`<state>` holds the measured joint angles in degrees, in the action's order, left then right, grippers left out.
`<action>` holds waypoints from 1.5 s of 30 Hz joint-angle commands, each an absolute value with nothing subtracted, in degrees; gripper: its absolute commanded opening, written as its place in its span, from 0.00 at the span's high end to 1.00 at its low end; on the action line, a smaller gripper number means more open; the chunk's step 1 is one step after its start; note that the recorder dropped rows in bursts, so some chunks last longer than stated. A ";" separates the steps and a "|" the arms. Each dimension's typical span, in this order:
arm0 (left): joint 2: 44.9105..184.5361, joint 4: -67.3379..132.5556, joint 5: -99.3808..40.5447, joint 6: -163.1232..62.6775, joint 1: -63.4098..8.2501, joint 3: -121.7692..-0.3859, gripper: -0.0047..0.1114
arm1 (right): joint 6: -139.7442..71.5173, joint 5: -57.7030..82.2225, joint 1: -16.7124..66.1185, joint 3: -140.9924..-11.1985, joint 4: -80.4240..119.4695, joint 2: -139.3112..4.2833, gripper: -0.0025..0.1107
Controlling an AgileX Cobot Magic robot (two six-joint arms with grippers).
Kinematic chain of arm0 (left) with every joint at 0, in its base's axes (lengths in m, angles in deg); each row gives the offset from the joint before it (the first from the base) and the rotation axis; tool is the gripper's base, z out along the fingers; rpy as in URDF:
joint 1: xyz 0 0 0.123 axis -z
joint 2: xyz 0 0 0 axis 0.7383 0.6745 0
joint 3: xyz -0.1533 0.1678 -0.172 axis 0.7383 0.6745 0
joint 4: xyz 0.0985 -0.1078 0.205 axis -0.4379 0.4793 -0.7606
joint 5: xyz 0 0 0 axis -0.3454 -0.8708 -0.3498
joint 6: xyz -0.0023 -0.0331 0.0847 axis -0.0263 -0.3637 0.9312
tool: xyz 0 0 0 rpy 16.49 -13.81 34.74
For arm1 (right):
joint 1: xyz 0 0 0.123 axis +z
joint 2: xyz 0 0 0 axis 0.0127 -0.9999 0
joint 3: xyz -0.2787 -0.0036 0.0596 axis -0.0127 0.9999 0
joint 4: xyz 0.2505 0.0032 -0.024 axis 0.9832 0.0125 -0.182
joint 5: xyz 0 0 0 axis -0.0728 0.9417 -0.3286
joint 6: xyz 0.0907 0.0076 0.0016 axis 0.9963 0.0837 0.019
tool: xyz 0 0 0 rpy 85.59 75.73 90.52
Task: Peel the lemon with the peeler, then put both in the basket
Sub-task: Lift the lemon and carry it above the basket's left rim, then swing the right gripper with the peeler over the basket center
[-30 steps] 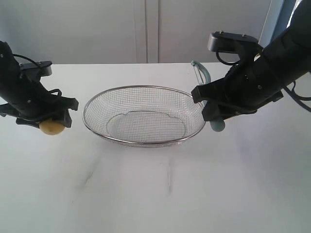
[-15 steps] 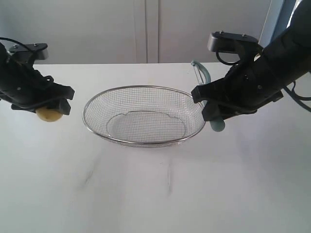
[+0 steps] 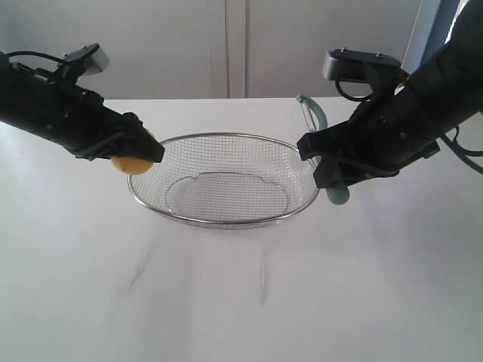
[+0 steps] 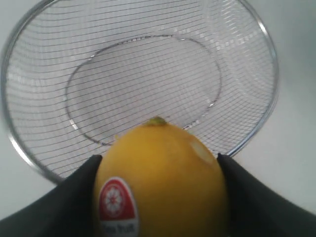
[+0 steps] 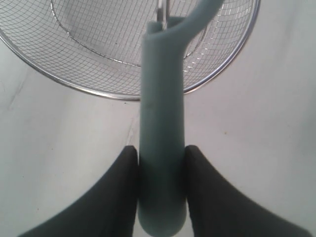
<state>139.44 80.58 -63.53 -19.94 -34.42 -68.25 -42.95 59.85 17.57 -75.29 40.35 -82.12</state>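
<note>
Lemon (image 3: pixel 130 164): pinched btw both fingers of left gripper (image 3: pixel 134 153), clear of the table (image 3: pixel 226 302). Hangs just over left rim of basket (image 3: pixel 226 136); not inside yet. Shows yellow, whole-looking skin to left wrist cam, w/ red sticker and stem nub pointing toward the mesh. Carries one small pale spot near the nub: glare or a shaved bit, can't tell. Can't check the far side, hidden. No strips of peel spotted on table or in mesh.

Peeler (image 5: pixel 162 123): clamped by right gripper (image 5: pixel 161 163) low on the teal handle, jaws pressed vs. both sides, butt end poking out past them. Held in air at basket's right rim, blade head up and toward the far side. Not touching lemon; kept well apart, whole basket btw them.

Basket: holds nothing, just bare mesh w/ table showing through.

Progress, as a judgement:
- Pick-ups: done for both items.
- Peeling: no clear sign on visible skin, so prob. not done or barely begun; can't rule out work on hidden side.
- Drop-offs: both left to do.

Could be set up for peeling over the basket or for placing; can't say which. Needs blade brought onto skin w/ fruit held firm, then each item released inside the rim.
</note>
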 commanded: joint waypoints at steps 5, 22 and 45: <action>138.00 88.16 -69.43 -10.02 -34.24 -68.35 0.96 | -43.49 61.42 16.91 -75.15 40.47 -81.49 0.98; 135.89 103.99 -81.77 13.54 -34.24 -68.35 0.96 | -45.76 63.63 16.91 -71.77 48.54 -82.66 0.98; 136.30 108.42 -83.52 21.01 -34.14 -68.35 0.96 | -54.20 62.08 22.19 -71.77 66.18 -82.66 0.98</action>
<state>136.70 105.10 -80.94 18.07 -34.42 -68.25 -53.40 62.55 20.68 -71.98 64.35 -82.81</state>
